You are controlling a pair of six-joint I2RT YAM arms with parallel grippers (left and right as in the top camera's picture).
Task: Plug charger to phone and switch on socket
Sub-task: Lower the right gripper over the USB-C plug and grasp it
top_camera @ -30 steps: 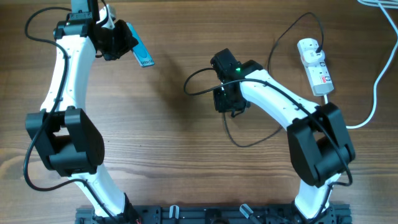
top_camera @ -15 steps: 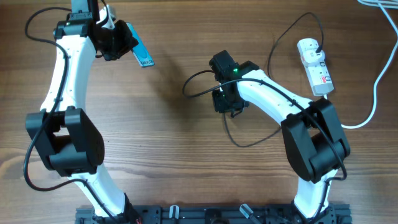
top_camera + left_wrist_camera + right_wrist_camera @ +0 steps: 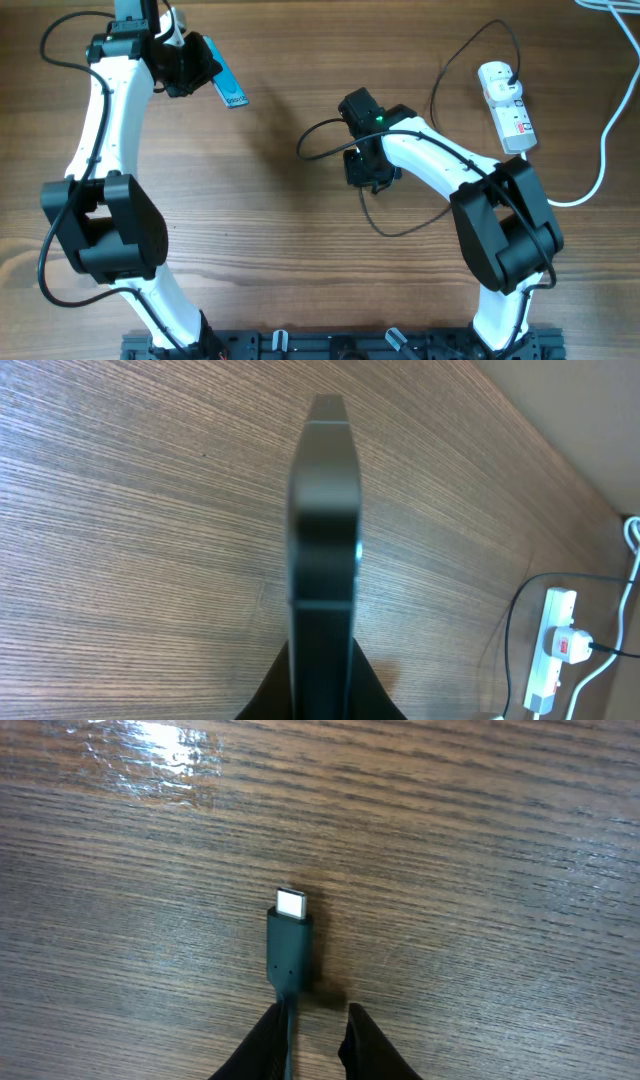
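Slightly shifted toward the robot, the right gripper point(image 3: 308, 1030) straddles the charger point(image 3: 289, 945) just behind its plug, still partly open, while the metal tip lies on the table point(image 3: 260, 220). Farther out, the left gripper point(image 3: 197, 68) clamps the phone point(image 3: 323, 540) raised and tilted, probably to offer its port, which cannot be made out. Farthest right lies the socket point(image 3: 508, 105), its switches too small to read.

one phone point(image 3: 228, 88), one charger point(image 3: 289, 945), one socket point(image 3: 508, 108), one white cord point(image 3: 604, 150), and two arms, left arm point(image 3: 100, 130) and right arm point(image 3: 440, 160).
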